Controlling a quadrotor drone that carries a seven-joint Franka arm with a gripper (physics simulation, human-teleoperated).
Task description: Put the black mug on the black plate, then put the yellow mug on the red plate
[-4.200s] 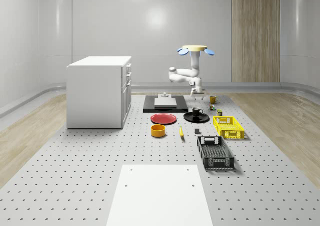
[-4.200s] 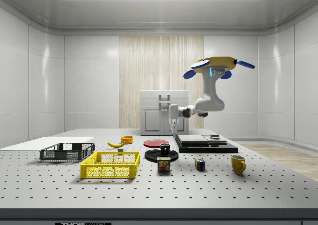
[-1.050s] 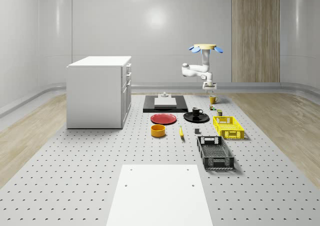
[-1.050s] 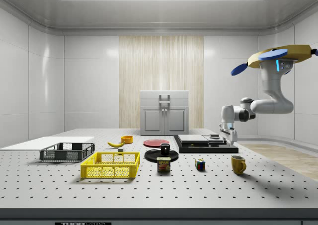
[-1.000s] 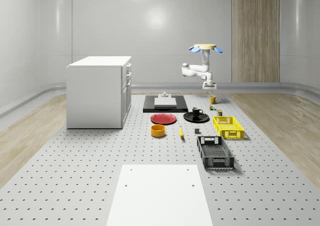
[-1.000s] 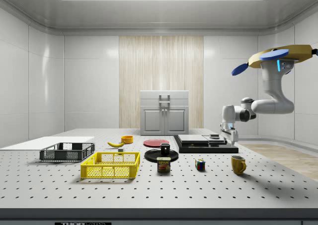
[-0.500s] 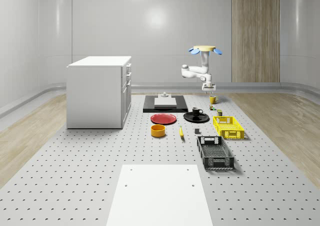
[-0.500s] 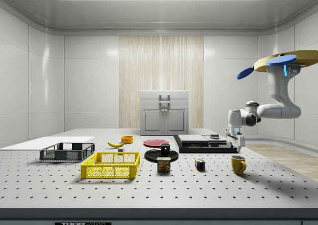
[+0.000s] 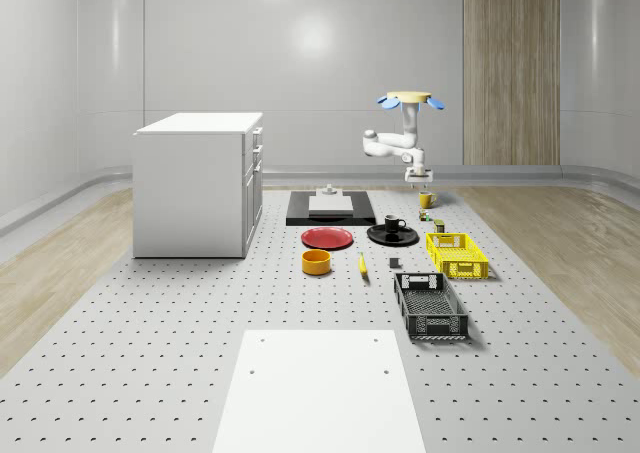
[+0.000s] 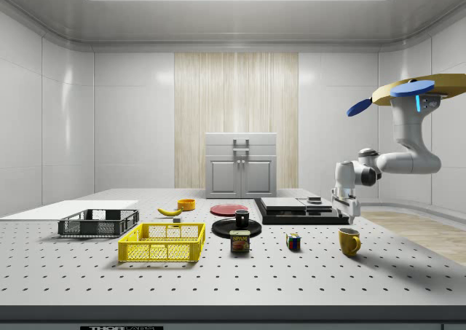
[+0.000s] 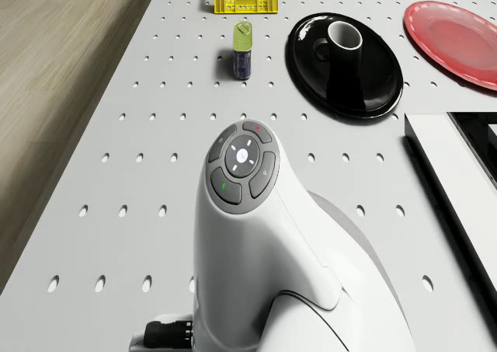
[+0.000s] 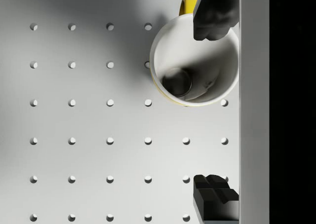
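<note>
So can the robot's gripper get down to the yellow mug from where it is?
Probably yes. The gripper hangs just above the yellow mug, its fingers spread wide in the wrist view, and nothing sits between them. The drone hovers above the table's far end.

Above yellow mug [image 10: 349, 240]: open air; the gripper [image 10: 352, 215] hung there, fingers [image 12: 213, 16] spread wide.
Side view's left of mug: Rubik's cube [image 10: 293, 241] near, then the can [image 10: 239, 241].
Far side: black slab [image 10: 302, 213] flanked it.
Red plate [image 9: 327, 237]: top bare, black plate [image 9: 393, 235] with black mug [image 9: 394, 223] just beside.
</note>
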